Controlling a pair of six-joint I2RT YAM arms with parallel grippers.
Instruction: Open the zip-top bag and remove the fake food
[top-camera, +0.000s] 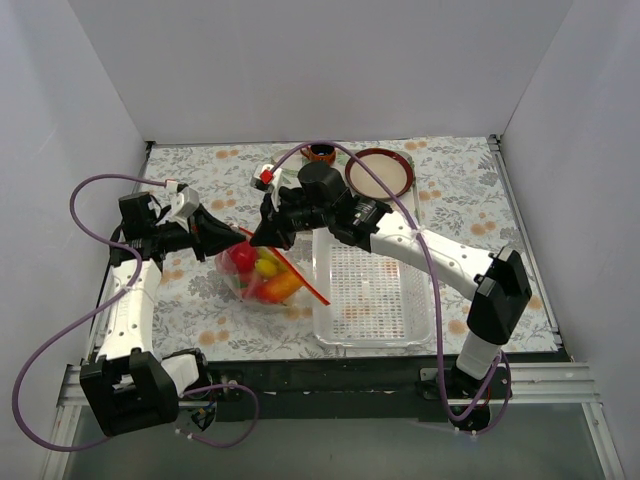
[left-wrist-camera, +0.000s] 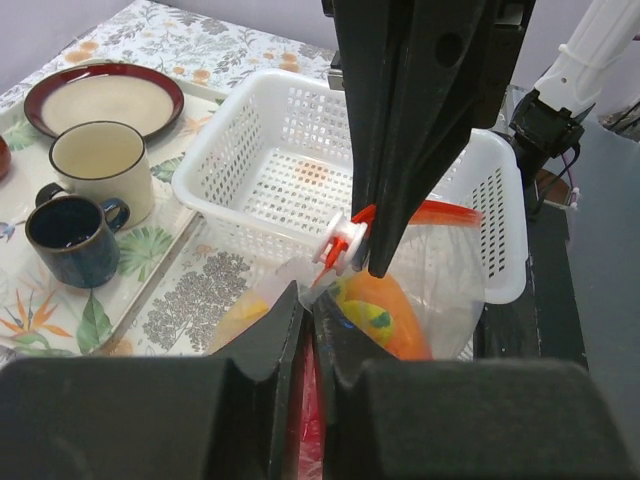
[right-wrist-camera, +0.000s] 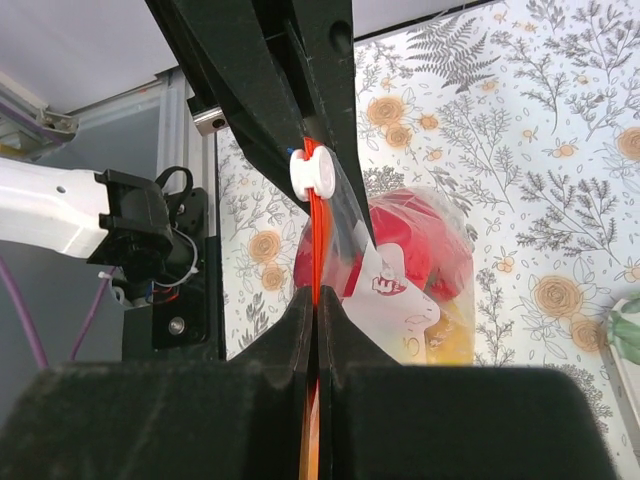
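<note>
From above, the bag (top-camera: 262, 278) hangs above the flowered surface (top-camera: 200, 190) just left of a white basket (top-camera: 372, 290), with the toy food (top-camera: 262, 268) inside it showing red, yellow and orange. The left tool (top-camera: 230, 237) reaches in from the left and the right tool (top-camera: 262, 232) from the right. The two meet nose to nose at the top edge of the bag. A plate (top-camera: 380, 172) sits at the far side of the surface, well apart from the bag.

In the left wrist view, the left tool's two fingers are closing on a fold of clear plastic at the bag's mouth, with a slight gap between them. Opposite, the right tool comes down from above and is clamped on the red-orange zip strip (left-wrist-camera: 440, 212), right beside the white slider (left-wrist-camera: 338, 246). An orange piece of food shows through the plastic below. The basket stands just behind the bag, and two mugs (left-wrist-camera: 98, 163) stand off to the left near the plate.

In the right wrist view, the right tool's fingers are closed tight on the zip strip, which runs straight up between them to the slider. The left tool is closing on the bag just above, and a red piece of food fills the bag behind.
</note>
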